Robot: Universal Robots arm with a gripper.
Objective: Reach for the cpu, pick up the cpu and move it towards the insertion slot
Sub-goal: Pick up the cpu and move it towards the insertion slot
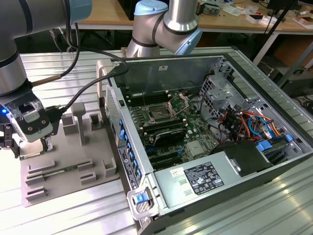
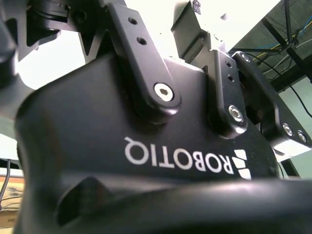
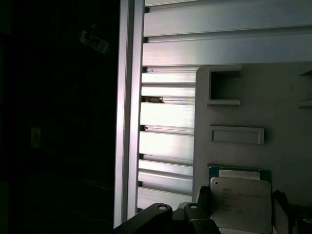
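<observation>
At the exterior view's left, the gripper (image 1: 29, 147) hangs low over the tray (image 1: 73, 164). In the first wrist view its jaws are closed on the cpu, holding it between them. The slot (image 1: 159, 113) waits well apart, mid-frame.

Looks close onto the black gripper (image 2: 190, 114), spread across the middle of the frame. Shows two black bars (image 2: 141, 53) pinned to it by silver screws (image 2: 163, 91), white lettering (image 2: 185, 158) on its shell. Catches bright glare (image 2: 48, 61) behind, dark cables (image 2: 292, 44) in one corner.
</observation>
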